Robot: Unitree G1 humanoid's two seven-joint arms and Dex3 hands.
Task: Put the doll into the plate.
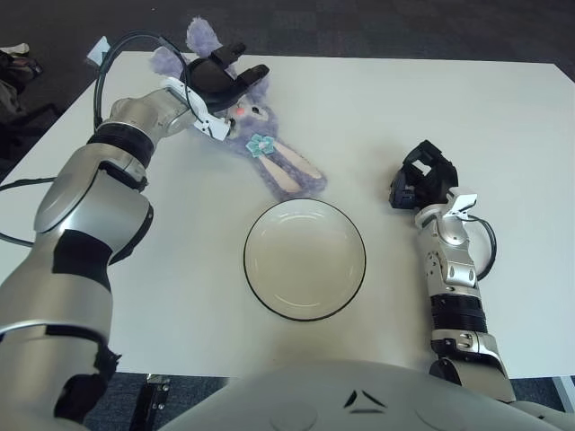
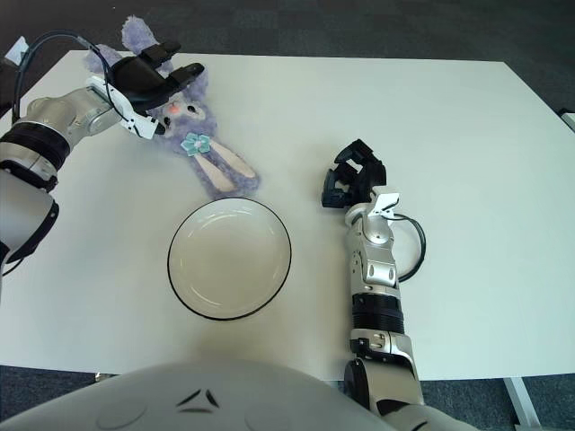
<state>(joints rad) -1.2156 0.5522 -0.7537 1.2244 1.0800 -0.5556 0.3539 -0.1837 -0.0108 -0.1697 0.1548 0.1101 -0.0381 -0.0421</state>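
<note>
Left hand (image 1: 225, 79) is over the body of the doll (image 1: 260, 144) at roughly 11 o'clock on the table (image 1: 449, 108). Its dark fingers (image 1: 244, 72) are spread across the doll's body and leg area; they do not grip the plush.

Doll is a purple plush rabbit lying flat on the table, feet at the far-left edge, ears pointing toward 5 o'clock. Teal bow on its head, pink nose visible. Its ears end just beside the far rim of the plate (image 1: 305, 260), not touching as far as can be seen.

Plate is white with a dark rim, centre-near on the table, nothing in it.

Right hand (image 1: 422, 184) shows at 3 o'clock of the plate, well apart, fingers curled, holding nothing.

No readable writing or brand marks on any item.
</note>
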